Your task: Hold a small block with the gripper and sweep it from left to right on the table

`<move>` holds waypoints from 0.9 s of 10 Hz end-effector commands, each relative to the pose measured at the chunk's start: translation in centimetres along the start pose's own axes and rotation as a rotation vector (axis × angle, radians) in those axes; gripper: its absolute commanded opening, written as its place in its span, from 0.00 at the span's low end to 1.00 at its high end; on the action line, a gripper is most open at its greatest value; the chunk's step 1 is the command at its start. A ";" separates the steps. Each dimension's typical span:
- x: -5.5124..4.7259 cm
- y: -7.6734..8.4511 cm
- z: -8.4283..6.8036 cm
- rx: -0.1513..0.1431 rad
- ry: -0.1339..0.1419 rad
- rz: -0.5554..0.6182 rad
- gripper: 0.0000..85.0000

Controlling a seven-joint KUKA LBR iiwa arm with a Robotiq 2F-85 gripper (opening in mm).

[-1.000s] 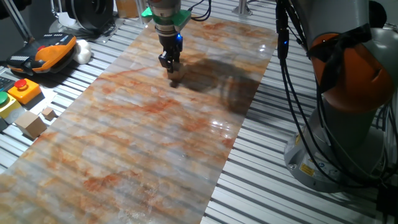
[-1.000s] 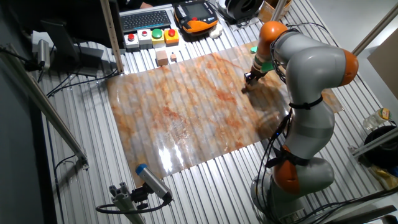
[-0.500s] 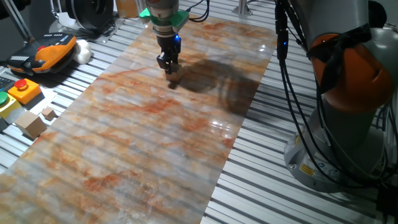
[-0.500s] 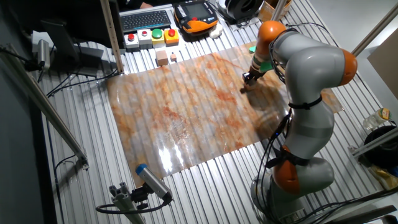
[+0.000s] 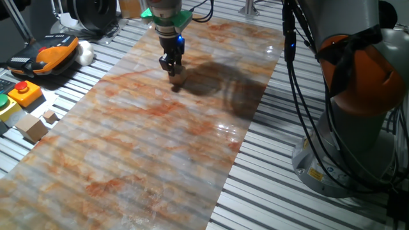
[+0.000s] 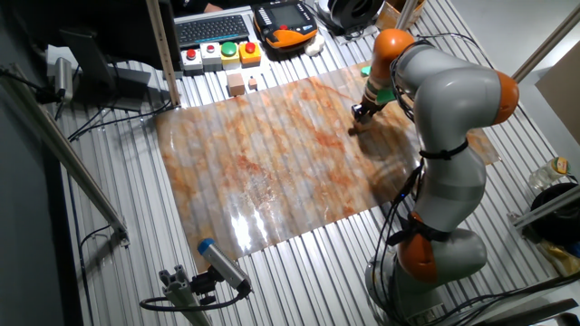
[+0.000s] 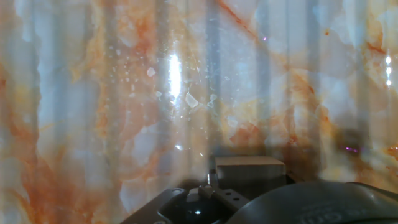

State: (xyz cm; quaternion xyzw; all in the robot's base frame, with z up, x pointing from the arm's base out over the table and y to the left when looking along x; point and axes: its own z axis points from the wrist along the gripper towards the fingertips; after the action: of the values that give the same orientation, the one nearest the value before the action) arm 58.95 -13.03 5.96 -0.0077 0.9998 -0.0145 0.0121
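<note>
The gripper (image 5: pixel 172 68), closed on the small block (image 5: pixel 177 76), keeps it low against the table (image 5: pixel 160 153) near the far end, so the block can sweep sideways.

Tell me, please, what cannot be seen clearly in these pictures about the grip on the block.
- One fixed view: the small block is too small to show its contact with the table.
- Other fixed view: the gripper is tiny; its jaws are unreadable.
- Hand view: the gripper body covers the block's lower part.
</note>
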 end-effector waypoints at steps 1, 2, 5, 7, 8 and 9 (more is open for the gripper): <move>0.0 0.1 0.0 0.000 0.001 0.000 0.00; 0.0 0.2 0.1 -0.001 0.002 0.001 0.00; 0.0 0.6 0.2 -0.001 0.002 0.006 0.00; 0.0 0.8 0.3 -0.003 0.004 0.007 0.00; 0.0 1.0 0.4 -0.006 0.006 0.009 0.00; 0.0 1.2 0.4 -0.006 0.006 0.010 0.00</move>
State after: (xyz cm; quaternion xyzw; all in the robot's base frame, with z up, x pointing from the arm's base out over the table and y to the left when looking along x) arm 58.97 -11.93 5.57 -0.0014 0.9999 -0.0118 0.0105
